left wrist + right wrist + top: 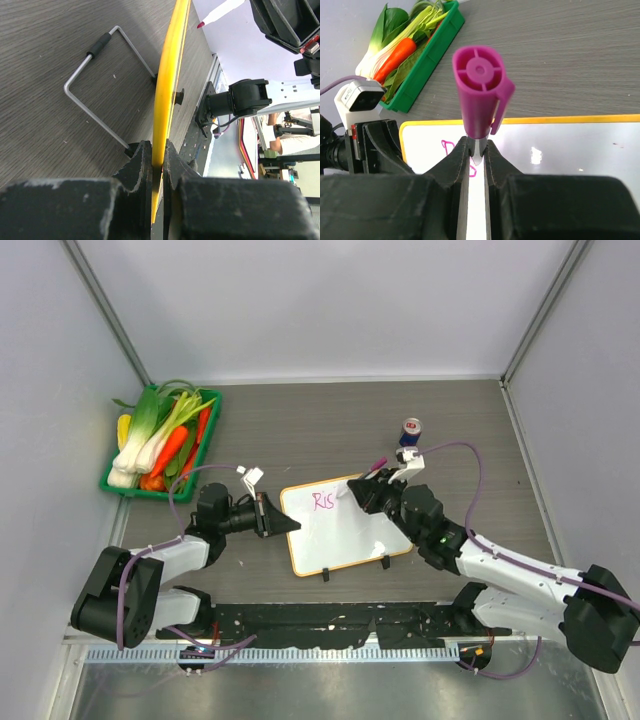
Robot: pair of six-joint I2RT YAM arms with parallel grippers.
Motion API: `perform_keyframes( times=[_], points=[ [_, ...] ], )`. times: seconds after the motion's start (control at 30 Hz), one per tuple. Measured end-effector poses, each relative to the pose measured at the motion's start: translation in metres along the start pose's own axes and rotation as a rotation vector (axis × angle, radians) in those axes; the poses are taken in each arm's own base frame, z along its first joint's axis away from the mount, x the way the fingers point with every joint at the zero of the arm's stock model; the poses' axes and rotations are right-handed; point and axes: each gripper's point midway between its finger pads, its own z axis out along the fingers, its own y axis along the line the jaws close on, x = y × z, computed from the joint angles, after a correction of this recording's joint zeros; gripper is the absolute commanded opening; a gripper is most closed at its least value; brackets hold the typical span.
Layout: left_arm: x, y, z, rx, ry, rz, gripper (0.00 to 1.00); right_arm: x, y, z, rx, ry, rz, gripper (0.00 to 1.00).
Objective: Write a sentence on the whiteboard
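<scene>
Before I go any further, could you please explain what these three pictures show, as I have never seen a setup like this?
Two robot arms are bolted at the near edge of a table. One picture looks down from above; the other two come from a camera on each wrist. The left gripper pinches the edge of the whiteboard. The right gripper holds a pink marker with its tip at the board, where "Ris" is written. Behind stand a green tray of vegetables and a can.

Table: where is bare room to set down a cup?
Bare table lies along the back, between the basket and the can, and right of the can up to the wall. The middle is crowded: the left hand clamps the whiteboard edge, the right hand holds the marker over it.
</scene>
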Motion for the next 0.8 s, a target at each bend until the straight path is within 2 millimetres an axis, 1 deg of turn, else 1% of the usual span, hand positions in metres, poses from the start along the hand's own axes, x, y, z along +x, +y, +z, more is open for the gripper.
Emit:
perform_keyframes(
  times=[0.2, 0.43, 0.8],
  points=[
    [0.0, 0.0, 0.0, 0.0, 0.0, 0.0, 0.0, -0.002, -0.004, 0.001, 0.007, -0.003, 0.004, 0.01],
    [0.0, 0.0, 0.0, -0.001, 0.0, 0.0, 0.0, 0.011, -0.008, 0.007, 0.014, 0.039, 0.007, 0.01],
    [0.0, 0.0, 0.0, -0.001, 0.0, -0.001, 0.0, 0.01, -0.01, 0.009, 0.015, 0.035, 0.021, 0.01]
  ],
)
